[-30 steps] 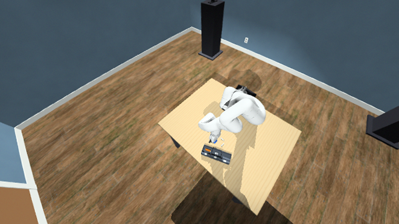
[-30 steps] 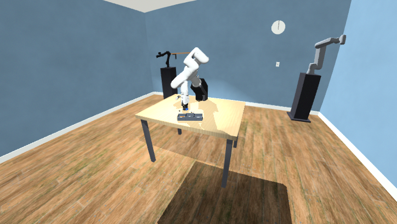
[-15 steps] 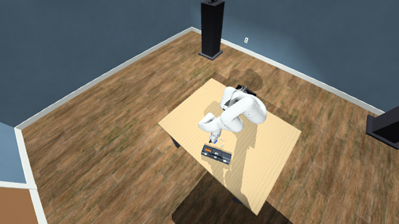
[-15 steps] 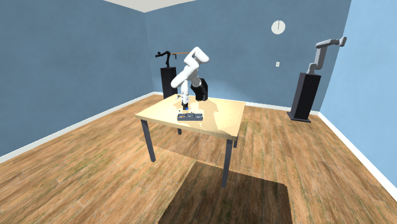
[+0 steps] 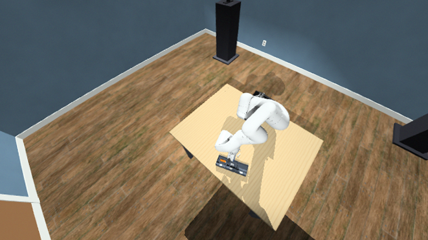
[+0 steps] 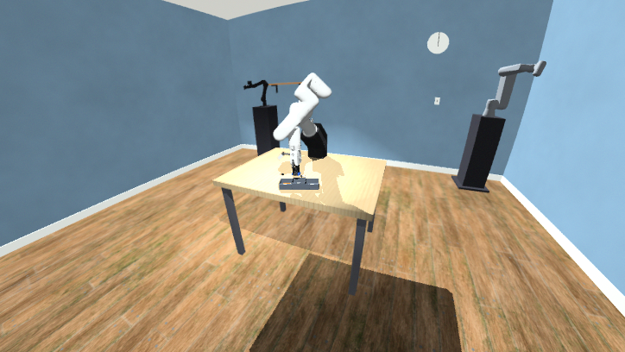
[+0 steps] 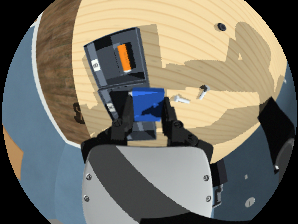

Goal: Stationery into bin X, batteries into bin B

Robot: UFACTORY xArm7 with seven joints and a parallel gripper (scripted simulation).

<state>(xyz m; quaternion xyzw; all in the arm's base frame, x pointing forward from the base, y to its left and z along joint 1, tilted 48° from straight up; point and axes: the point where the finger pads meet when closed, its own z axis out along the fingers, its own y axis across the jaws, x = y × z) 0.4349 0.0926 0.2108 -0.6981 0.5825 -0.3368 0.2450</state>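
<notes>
Three joined-looking dark grey bins stand in a row near the table edge; their white labels are too small to read. The end bin holds an orange block-like thing. The bin at the other end is partly hidden in the wrist view. My gripper is shut on a blue block-like thing and holds it above the middle bin, whose inside is mostly hidden. Two small whitish things and a dark round thing lie on the table.
The wooden table carries the arm's base at its back edge. The bins stand close to the table's front edge. Dark pedestals stand on the floor away from the table.
</notes>
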